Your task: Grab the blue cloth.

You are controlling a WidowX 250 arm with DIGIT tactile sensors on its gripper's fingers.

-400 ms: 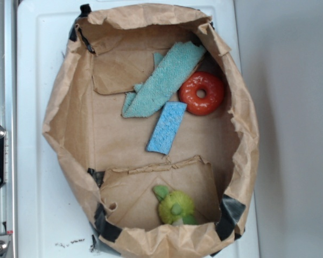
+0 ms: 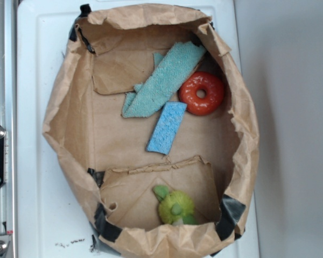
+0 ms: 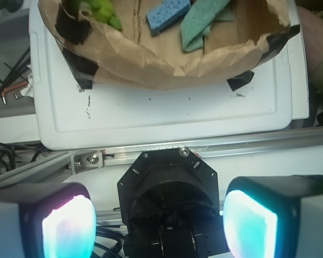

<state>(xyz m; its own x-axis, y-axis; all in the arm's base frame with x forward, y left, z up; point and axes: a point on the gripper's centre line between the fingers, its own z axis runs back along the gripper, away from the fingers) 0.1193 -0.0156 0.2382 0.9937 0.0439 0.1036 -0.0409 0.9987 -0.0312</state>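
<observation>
Lying flat on the floor of the brown paper bag (image 2: 64, 123), the blue cloth (image 2: 167, 128) was near the middle, a little toward the side where the red ring (image 2: 201, 93) sat. One short end of the cloth was just beside the ring, and I could not tell if they touched. The pale teal cloth (image 2: 162, 80) stretched diagonally above it, and its lower end came close to the blue cloth's upper corner. A green toy (image 2: 175, 206) rested at the other end of the bag, on a folded paper flap, well apart from the blue cloth. The bag stood on a white tray (image 2: 32, 64), with black tape at some corners.

In the wrist view, the gripper (image 3: 159, 223) was outside the bag, over a metal rail (image 3: 247, 144) beside the tray. Its two fingers (image 3: 69, 226) stood wide apart at the bottom corners of the picture, with nothing between them. The blue cloth (image 3: 168, 14) appeared far at the top of this view, inside the bag, next to the teal cloth.
</observation>
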